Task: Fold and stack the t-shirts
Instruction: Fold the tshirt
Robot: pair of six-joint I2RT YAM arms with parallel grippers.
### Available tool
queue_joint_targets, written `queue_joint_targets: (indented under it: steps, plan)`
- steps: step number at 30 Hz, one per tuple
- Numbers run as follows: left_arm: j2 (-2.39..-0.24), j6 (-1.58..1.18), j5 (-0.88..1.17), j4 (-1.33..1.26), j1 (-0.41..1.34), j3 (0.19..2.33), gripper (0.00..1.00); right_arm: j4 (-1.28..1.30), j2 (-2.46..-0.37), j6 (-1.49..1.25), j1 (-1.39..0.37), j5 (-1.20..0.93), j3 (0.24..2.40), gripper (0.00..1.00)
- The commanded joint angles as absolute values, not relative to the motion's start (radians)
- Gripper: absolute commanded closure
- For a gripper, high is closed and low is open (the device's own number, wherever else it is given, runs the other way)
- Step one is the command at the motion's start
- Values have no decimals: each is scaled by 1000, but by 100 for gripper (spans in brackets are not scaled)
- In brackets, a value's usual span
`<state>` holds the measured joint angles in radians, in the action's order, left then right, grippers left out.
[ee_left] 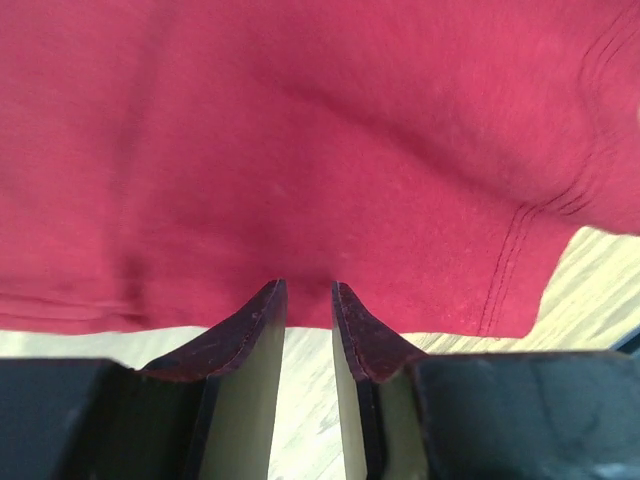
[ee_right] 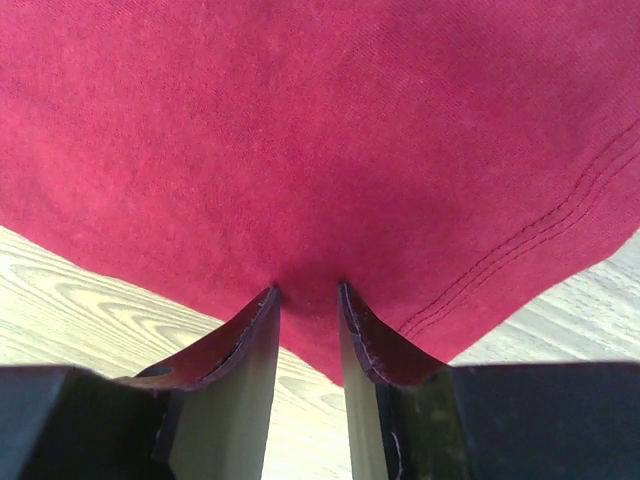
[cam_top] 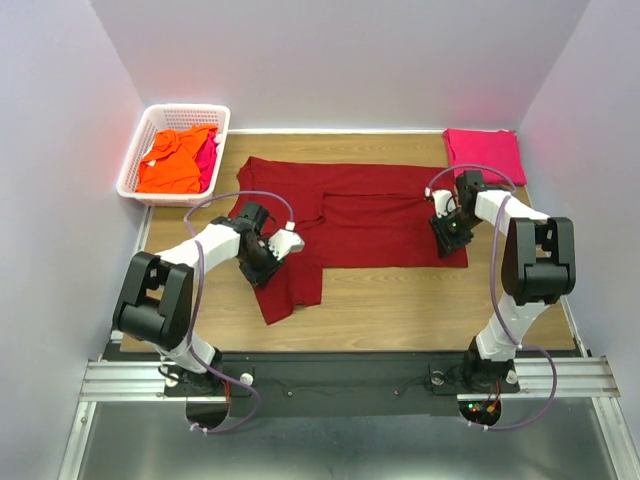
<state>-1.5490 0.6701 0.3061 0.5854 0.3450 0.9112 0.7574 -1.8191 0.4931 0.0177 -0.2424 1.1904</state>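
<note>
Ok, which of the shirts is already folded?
The magenta-pink shirt at the far right corner. The dark red shirt lies spread out; the orange shirt is crumpled in the basket.

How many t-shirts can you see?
4: dark red t-shirt spread mid-table; folded magenta-pink t-shirt at the far right corner; orange t-shirt and pink t-shirt in the white plastic lattice basket, which may hide more.

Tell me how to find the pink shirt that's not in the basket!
Look at the wooden table, far right corner. The bright pink t-shirt lies there alone, a neat square; the other pink one is crumpled in the white basket.
</note>
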Motion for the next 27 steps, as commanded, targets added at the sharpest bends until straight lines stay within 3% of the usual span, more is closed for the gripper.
queue_joint_targets:
  steps: [1,8,17,27]
  plan:
    - [-1505,686,216,515,354,830,66,704,-1821,537,12,-172,1137,65]
    - [-1364,772,212,634,382,713,68,709,-1712,592,12,-126,1017,63]
    - [-1316,796,313,773,370,868,65,854,-1556,643,12,-156,1095,50]
    - [-1307,851,336,730,333,934,62,877,-1466,824,12,-183,1020,54]
